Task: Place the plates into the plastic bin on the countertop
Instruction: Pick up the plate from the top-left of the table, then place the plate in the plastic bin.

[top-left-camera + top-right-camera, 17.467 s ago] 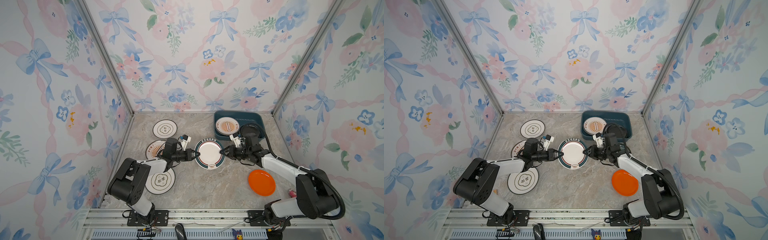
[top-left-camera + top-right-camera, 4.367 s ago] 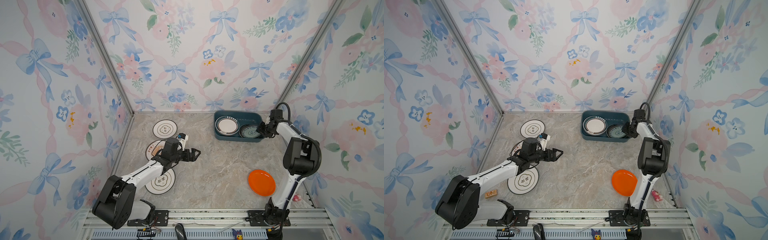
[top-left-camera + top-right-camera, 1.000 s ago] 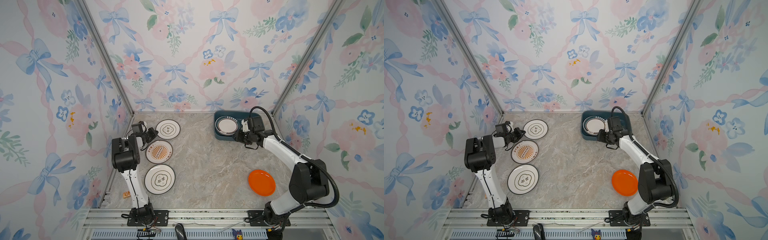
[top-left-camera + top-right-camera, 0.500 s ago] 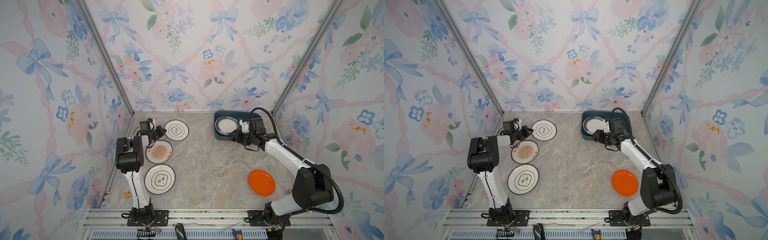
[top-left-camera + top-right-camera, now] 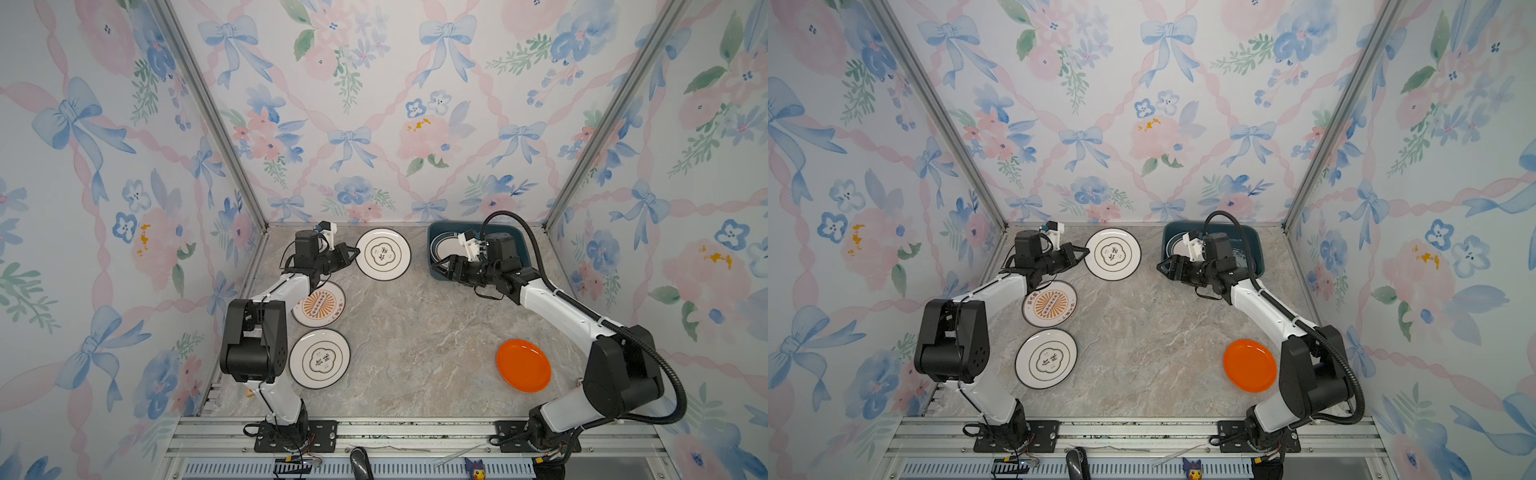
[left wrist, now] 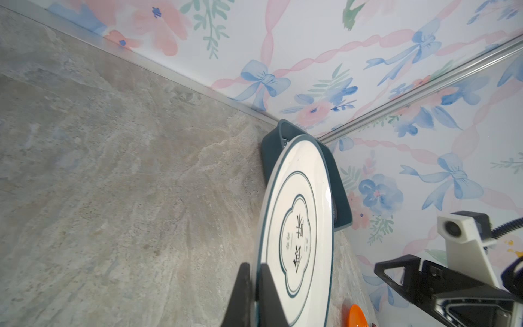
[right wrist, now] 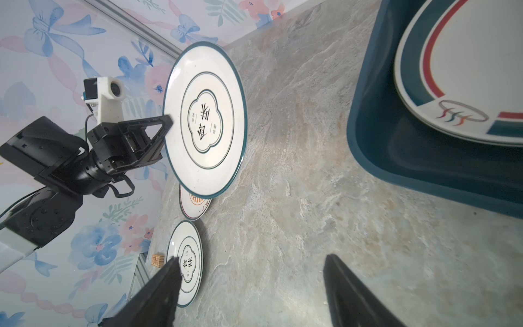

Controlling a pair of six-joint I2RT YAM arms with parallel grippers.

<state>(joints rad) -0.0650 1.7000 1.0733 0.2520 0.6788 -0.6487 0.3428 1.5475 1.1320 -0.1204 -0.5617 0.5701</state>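
Bin (image 7: 410,172) dark teal; emblem plate (image 5: 383,253) white, teal-rimmed; orange plate (image 5: 523,365) plain.

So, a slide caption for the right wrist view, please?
Left gripper holds an emblem plate by its rim; right gripper open near the bin.

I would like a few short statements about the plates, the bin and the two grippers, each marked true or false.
1. The left gripper is shut on the rim of an emblem plate. True.
2. The right gripper holds the orange plate. False: it is open and empty; that plate lies on the countertop.
3. The plastic bin is empty. False: a teal-rimmed plate lies in it.
4. A sunburst plate lies on the countertop. True.
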